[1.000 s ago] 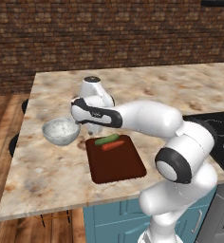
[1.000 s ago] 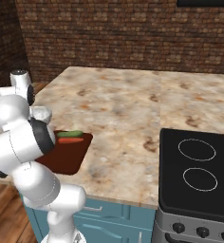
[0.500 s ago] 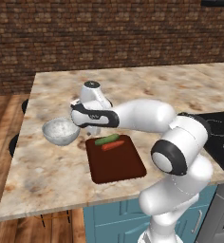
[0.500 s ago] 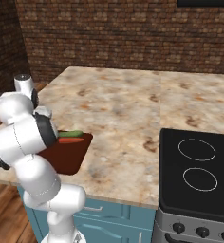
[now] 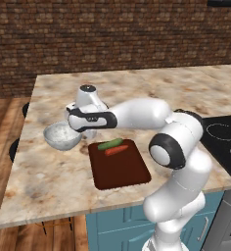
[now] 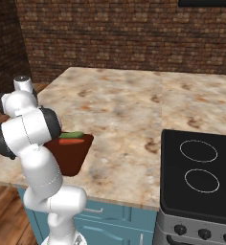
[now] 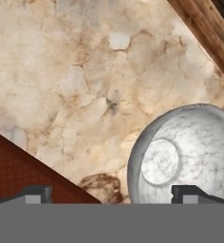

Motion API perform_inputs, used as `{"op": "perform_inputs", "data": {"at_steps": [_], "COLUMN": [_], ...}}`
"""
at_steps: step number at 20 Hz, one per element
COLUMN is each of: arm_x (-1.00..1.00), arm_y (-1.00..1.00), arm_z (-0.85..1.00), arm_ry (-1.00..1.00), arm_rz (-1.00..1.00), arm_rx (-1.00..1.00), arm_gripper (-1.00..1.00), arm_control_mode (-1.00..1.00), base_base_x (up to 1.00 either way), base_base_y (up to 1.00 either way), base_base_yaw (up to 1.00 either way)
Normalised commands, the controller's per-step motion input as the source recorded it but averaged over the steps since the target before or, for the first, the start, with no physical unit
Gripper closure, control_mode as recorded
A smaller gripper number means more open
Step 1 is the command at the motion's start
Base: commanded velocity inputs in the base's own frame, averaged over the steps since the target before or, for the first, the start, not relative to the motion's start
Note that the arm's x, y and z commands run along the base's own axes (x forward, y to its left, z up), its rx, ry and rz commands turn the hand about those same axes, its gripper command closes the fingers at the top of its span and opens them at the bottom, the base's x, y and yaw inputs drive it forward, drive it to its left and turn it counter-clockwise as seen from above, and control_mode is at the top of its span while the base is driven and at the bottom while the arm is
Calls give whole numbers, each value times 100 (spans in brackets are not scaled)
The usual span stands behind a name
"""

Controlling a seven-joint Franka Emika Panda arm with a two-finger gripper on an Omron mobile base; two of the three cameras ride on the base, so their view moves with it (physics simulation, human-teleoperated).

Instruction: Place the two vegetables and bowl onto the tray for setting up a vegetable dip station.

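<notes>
Since a second ago my hand has swung left, off the tray (image 5: pixel 118 166) toward the bowl (image 5: pixel 62 136) — cucumber (image 5: pixel 110 144) and carrot (image 5: pixel 116 150) already lie on the board's far end. From the right, the tray's (image 6: pixel 74 153) near corner sits close to the counter (image 6: pixel 124 115) edge. Hand view: gripper (image 7: pixel 111 193) spread wide, one tip over the bowl's (image 7: pixel 190 147) rim, the other above the tray (image 7: pixel 19 175) — I'd straddle the rim, minding the nearby counter edge.

Even, soft, shadowless rendered light

arm (image 5: pixel 151 113) reaches forward-left, elbow bent; end effector (image 7: pixel 111 193) points down, jaws wide apart, empty.
</notes>
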Motion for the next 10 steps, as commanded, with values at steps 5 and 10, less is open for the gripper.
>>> {"op": "perform_inputs", "data": {"at_steps": [5,10], "arm_x": [22,20], "arm_y": [18,5], "arm_z": [-9,-12], "arm_ry": [0,0], "arm_rz": [0,0], "arm_rx": [0,0], "arm_gripper": [-100,-100], "arm_control_mode": [-100,-100], "base_base_x": [0,0], "base_base_y": [0,0], "base_base_yaw": [0,0]}}
